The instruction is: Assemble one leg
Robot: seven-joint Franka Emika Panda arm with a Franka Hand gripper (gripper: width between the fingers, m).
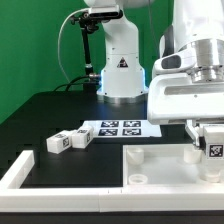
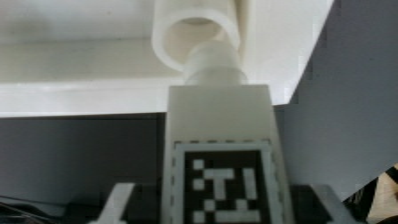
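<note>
Leg [image 1: 213,150], a small white plastic rectangular post bearing a black-and-white square tag, stands upright in the white two-finger gripper [image 1: 211,142] at the exterior view's right. The fingers are closed on its sides, with nothing else in them. It is over the near corner of the large flat white square panel [image 1: 165,182], just beside a raised round socket [image 1: 195,155]. I judge it is held vertical so that its end can meet that socket squarely. Well apart, toward the exterior view's left, 2 loose white posts [image 1: 65,140] lie on the black table [image 1: 60,112] beside the marker board [image 1: 118,128], out of the arm's way.

The wrist view looks along the leg [image 2: 221,140], clamped at its tagged end by the gripper [image 2: 217,210]. That grip leaves the narrow tip [image 2: 210,60] free. The tip points at the white round socket [image 2: 192,30] and reaches its mouth. Whether it has entered, I cannot tell. The alignment looks close, so seating and turning probably come next.
</note>
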